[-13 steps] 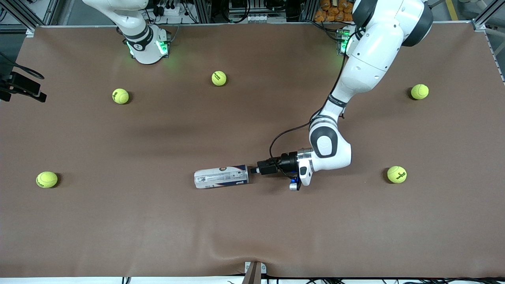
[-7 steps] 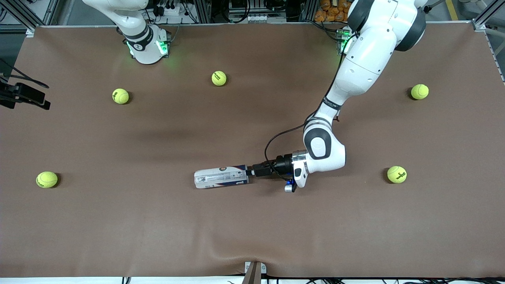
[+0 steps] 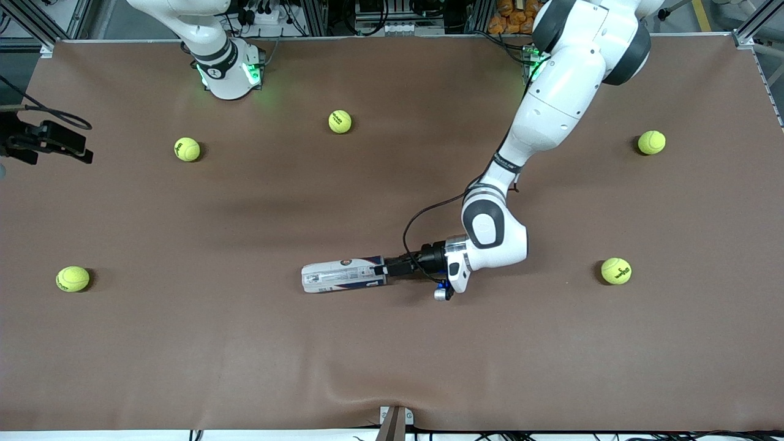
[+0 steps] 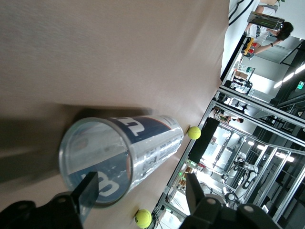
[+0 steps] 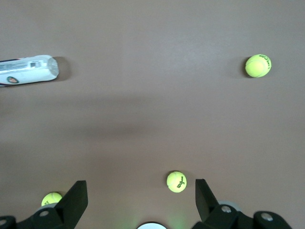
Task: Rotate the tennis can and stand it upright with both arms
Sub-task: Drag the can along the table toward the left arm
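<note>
The tennis can (image 3: 345,274), white-silver with navy and red marks, lies on its side mid-table, its open end toward the left arm's end. My left gripper (image 3: 381,268) is level with the table at that open end. In the left wrist view the can (image 4: 143,143) shows its mouth; the left gripper (image 4: 141,191) is open, one finger (image 4: 88,193) in front of the mouth, the other outside the wall. My right gripper (image 3: 46,142) hangs high over the right arm's end of the table, open and empty (image 5: 140,191); its view shows the can (image 5: 26,70) far off.
Several yellow tennis balls lie on the brown table: one (image 3: 187,149) and one (image 3: 340,121) near the robots' bases, one (image 3: 651,142) and one (image 3: 615,271) at the left arm's end, one (image 3: 73,278) at the right arm's end.
My left arm has slid its gripper along the table toward the can until the fingers reach its open end. My right gripper has drifted a little inward over the table's end. The can has not moved.
</note>
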Robot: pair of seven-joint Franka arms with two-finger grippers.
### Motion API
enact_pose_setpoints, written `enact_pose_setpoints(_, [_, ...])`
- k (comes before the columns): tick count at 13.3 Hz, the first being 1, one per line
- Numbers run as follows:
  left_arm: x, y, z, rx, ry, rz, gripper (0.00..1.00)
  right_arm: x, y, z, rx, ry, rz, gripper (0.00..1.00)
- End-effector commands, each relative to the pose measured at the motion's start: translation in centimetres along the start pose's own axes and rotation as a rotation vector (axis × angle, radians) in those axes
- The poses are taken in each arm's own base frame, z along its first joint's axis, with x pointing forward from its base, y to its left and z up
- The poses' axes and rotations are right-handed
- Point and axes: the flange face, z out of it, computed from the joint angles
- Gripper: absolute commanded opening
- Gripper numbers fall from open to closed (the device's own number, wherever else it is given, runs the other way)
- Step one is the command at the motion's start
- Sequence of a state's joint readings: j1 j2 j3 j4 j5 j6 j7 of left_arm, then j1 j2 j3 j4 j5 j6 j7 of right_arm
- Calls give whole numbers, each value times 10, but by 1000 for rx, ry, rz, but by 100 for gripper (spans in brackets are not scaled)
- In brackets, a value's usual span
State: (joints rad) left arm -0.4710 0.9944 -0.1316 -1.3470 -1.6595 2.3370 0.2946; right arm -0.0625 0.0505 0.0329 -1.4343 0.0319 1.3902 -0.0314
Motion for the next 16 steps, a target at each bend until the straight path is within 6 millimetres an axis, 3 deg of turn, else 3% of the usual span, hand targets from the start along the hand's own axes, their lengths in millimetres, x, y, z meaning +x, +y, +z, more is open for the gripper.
enact_pose_setpoints(1, [-1,8,17,-18,32,16,76,-23,-6,1,60,21,16,100])
enact_pose_setpoints(4, [-7,10,24,-9,36,22,51,-27,-8,-1,56,34,17,100])
enact_pose_setpoints(5, [-5,11,22,-7,40,15,38,-29,-7,-3,46,36,18,100])
enact_pose_setpoints(7, [-1,22,13,-4,53,12,3,-30,-3,-2,46,32,24,100])
enact_pose_setpoints(10, [1,57,-9,61,71,79,0,-30,-4,-3,46,30,24,100])
enact_pose_setpoints(12, [-1,101,-35,163,78,205,0,-30,-2,-2,46,26,27,100])
enact_pose_setpoints(14, [7,144,-85,295,123,353,0,-31,-1,-1,47,15,28,100])
enact_pose_setpoints(16, [-6,178,-123,357,57,319,0,-32,-3,-1,41,10,26,100])
